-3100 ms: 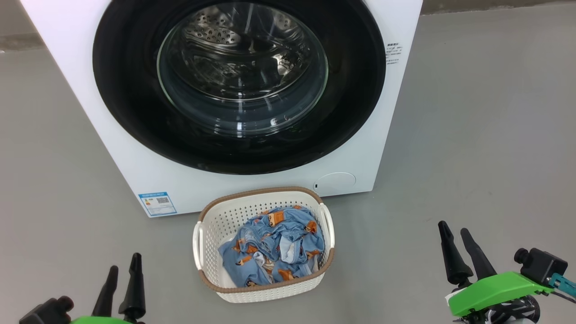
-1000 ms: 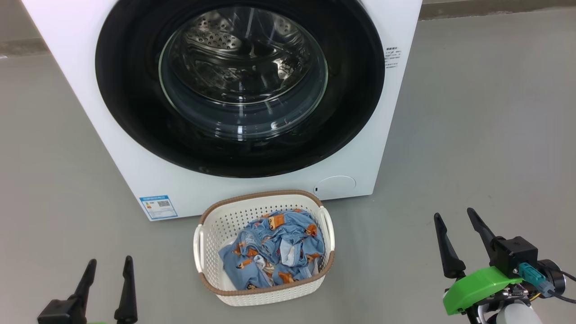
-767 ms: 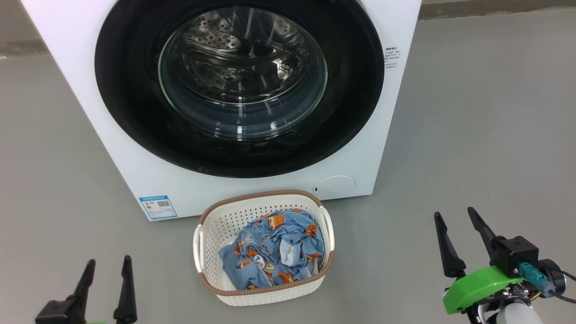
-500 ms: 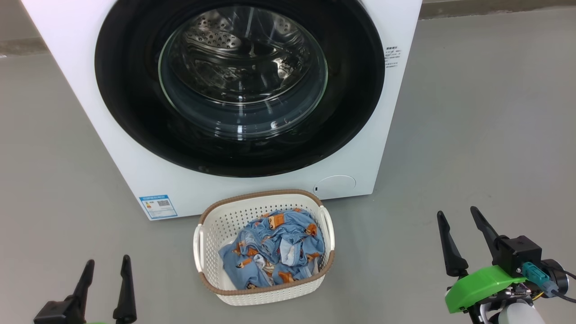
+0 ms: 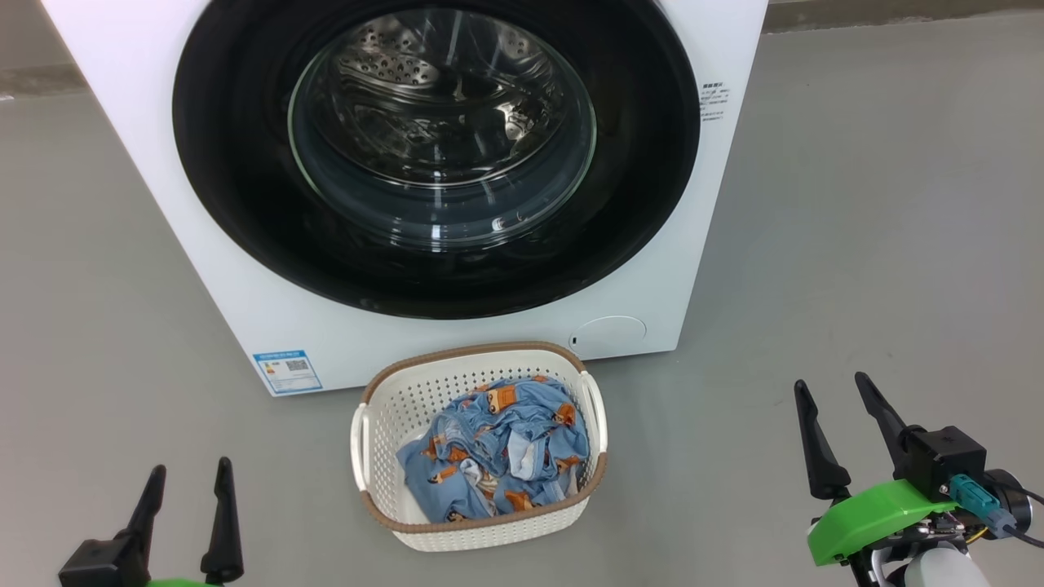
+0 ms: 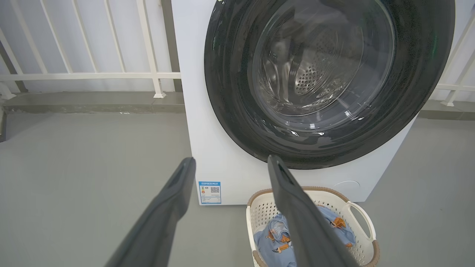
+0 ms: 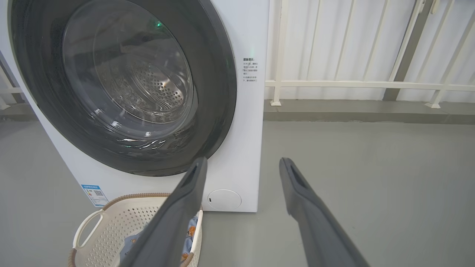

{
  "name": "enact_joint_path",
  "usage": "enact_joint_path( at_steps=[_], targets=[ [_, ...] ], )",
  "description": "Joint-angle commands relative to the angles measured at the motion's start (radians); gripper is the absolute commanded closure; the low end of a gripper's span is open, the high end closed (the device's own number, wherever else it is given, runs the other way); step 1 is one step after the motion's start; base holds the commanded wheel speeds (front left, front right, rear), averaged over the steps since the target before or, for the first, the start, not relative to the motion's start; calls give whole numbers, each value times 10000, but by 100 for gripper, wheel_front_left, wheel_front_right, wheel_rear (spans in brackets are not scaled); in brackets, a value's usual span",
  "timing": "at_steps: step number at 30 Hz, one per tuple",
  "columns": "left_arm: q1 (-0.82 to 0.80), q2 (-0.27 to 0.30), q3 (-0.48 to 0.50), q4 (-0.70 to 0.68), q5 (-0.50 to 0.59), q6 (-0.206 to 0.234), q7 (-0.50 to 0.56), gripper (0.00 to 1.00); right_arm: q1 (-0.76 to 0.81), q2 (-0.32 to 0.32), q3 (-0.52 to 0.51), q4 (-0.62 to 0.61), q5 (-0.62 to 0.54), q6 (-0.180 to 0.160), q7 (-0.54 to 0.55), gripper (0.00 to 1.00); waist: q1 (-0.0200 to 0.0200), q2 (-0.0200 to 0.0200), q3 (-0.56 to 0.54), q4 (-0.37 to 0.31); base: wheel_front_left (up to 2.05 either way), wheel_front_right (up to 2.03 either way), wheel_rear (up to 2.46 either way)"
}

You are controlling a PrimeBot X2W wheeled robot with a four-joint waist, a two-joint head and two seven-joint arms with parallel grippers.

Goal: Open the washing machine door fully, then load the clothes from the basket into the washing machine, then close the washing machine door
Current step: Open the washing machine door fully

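The white washing machine [image 5: 147, 122] [image 6: 226, 163] [image 7: 248, 122] stands ahead with its round black door [image 5: 636, 139] [image 6: 230, 92] [image 7: 219, 74] closed flat against the front. On the floor before it sits the cream basket [image 5: 383, 408] [image 6: 356, 211] [image 7: 111, 218], holding the light blue clothes [image 5: 497, 448] [image 6: 271, 237] [image 7: 191, 226]. My left gripper [image 5: 188, 466] [image 6: 232, 159] is open at the lower left, left of the basket. My right gripper [image 5: 832, 381] [image 7: 243, 159] is open at the lower right, well right of the basket. Nothing lies between either pair of fingers.
Grey floor surrounds the machine. A white railing [image 6: 92, 76] [image 7: 371, 84] on a low concrete kerb runs behind it. The machine's front carries a blue energy sticker [image 5: 285, 369] and a round filter cap [image 5: 608, 334].
Over the last second the picture has shifted only slightly. The right gripper has edged a little right and the left gripper a little higher; both stay open. Door, basket and clothes are unmoved.
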Motion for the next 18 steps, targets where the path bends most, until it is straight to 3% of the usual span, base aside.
enact_joint_path(
  at_steps=[1, 8, 18],
  targets=[
    [-433, 207, 378, -214, 129, -29, -124, 0, -316, -2, 247, -275, 68, 16, -122, 0, 0, 0, 10, 11, 40, 40, -80],
    [-465, 215, 404, -231, 180, -29, -124, 0, -354, -2, 246, -266, 133, 16, -122, 0, 0, 0, 35, 13, 75, 75, -150],
    [-505, 186, 411, -383, 77, -30, -124, 0, -396, -1, 273, -296, 161, 16, -122, 0, 0, 0, 79, 37, 119, 119, -239]
  ],
)
